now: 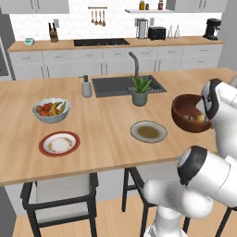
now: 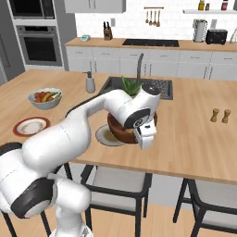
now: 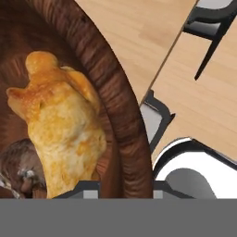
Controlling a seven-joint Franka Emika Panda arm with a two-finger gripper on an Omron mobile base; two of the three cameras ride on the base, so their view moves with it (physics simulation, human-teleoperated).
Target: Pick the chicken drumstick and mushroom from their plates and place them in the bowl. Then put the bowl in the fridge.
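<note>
No writing can be read anywhere. The arm bends forward over the island counter (image 1: 106, 139), its gripper (image 3: 121, 185) closed on the rim of the wooden bowl (image 1: 185, 111), held above the counter edge. Inside lie one chicken drumstick (image 3: 60, 129) and one mushroom (image 3: 21, 166). Two plates sit bare: the red-rimmed plate (image 1: 59, 143) and the olive-grey plate (image 1: 148, 131).

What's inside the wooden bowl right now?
The drumstick and the mushroom lie together in the wooden bowl. The drumstick covers part of the mushroom and the bowl's bottom.
</note>
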